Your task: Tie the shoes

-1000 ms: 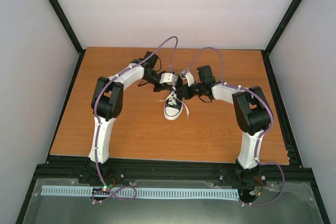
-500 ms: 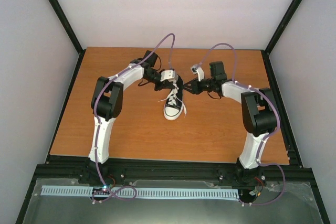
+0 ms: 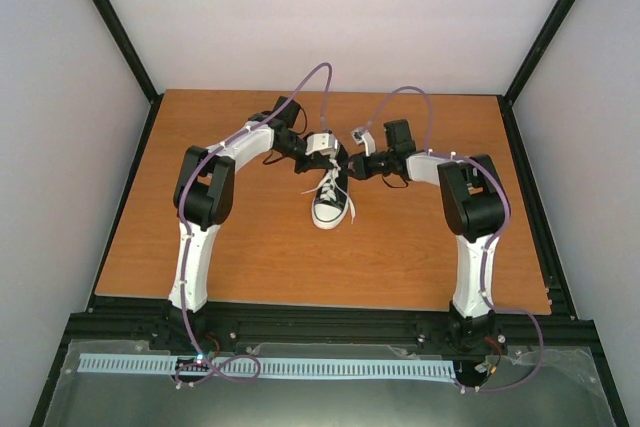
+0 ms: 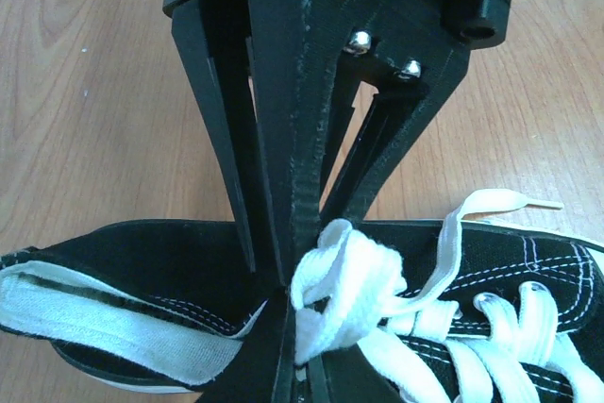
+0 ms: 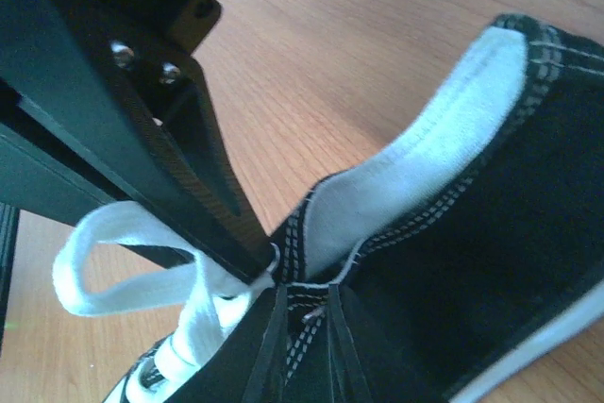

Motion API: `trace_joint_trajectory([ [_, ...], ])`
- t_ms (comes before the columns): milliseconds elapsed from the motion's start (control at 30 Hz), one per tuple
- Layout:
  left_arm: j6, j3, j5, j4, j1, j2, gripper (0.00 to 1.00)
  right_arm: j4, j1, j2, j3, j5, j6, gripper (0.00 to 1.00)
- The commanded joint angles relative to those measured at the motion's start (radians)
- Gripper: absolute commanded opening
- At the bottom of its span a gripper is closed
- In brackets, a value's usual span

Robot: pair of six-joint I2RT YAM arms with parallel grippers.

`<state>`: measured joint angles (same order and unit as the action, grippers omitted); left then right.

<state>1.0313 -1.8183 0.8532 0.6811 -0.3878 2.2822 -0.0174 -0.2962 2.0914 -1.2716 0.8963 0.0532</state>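
Roughly at the middle of the wooden table (image 3: 220, 247) lies the black sneaker (image 3: 331, 209), its white toe pointing to the near edge and its heel to the far one. Farther back, over the open ankle end, the left gripper (image 4: 289, 282) comes in from the left with its fingers pinched together on a bunched fold of the white laces (image 4: 351, 276). The right gripper (image 5: 272, 276) comes in from the other side, fingers nearly closed with no lace between them, just beside the collar, where a flat loop (image 5: 104, 266) stands out sideways.
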Motion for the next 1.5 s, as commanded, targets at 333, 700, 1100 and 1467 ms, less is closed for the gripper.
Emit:
trace_joint_trajectory([
  [333, 0.006, -0.012, 0.038, -0.004, 0.013, -0.004, 0.01, -0.123, -0.007, -0.005, 0.016, 0.148, 0.011, 0.14],
  [700, -0.03, -0.016, 0.056, -0.018, 0.014, -0.001, 0.01, -0.043, -0.028, 0.033, -0.017, 0.096, -0.033, 0.15],
  [1100, -0.028, -0.016, 0.069, -0.009, 0.015, 0.002, 0.01, -0.043, -0.035, 0.029, -0.025, 0.05, -0.029, 0.08],
  [1467, 0.046, -0.054, 0.018, 0.056, 0.028, -0.004, 0.2, -0.021, -0.027, -0.06, 0.029, -0.043, -0.038, 0.03],
])
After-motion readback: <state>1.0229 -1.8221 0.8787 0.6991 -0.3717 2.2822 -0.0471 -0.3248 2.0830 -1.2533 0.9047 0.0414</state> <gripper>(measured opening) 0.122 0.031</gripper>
